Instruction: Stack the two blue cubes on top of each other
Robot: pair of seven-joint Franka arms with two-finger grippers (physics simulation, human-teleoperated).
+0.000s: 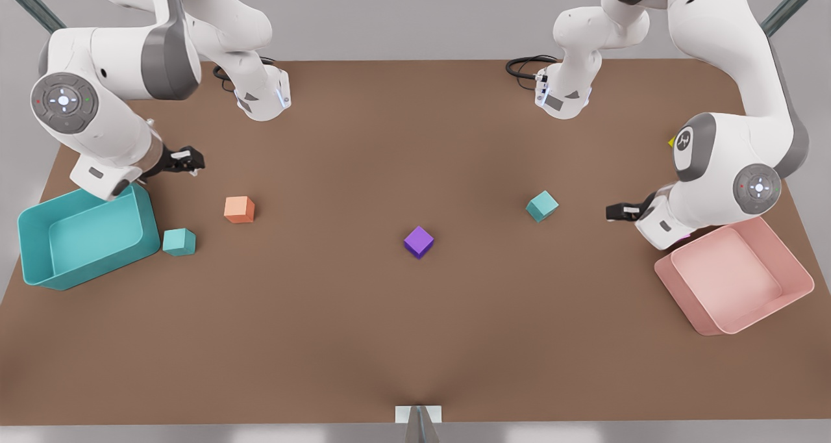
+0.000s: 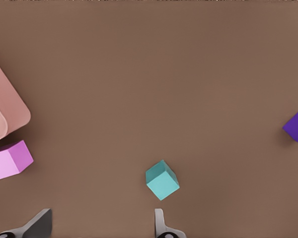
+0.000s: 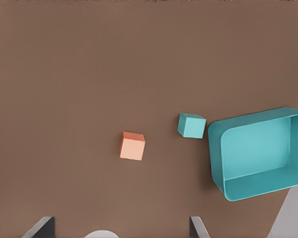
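Nearest the camera in the front view the brown worktop (image 1: 363,339) is just bare surface. A bit further in there's a purple cube (image 1: 419,241) sitting pretty much dead centre, corner toward the camera.

On the front view's left, one blue cube (image 1: 179,241) sits flat on the worktop, just beside the teal bin (image 1: 39,261), close to its wall but not in it. An orange cube (image 1: 239,209) is a little beyond it, apart from both. On the front view's right sits a pink bin (image 1: 798,287), and the other blue cube (image 1: 542,206) rests on the worktop, turned at an angle, well apart from the first one. So the two are on opposite sides, nothing stacked.

The right gripper (image 1: 185,160) hovers over the far end of the teal bin, holding nothing. Its wrist view looks down on the orange cube (image 3: 132,146), blue cube (image 3: 191,125) and bin (image 3: 216,148), with the fingers (image 3: 39,228) spread wide.

The left gripper (image 1: 620,211) hangs near the pink bin, past the angled cube, also empty. Its wrist view has that cube (image 2: 162,180) just ahead of the spread fingers (image 2: 160,225), plus a pink cube (image 2: 10,160) next to the bin corner (image 2: 12,106).
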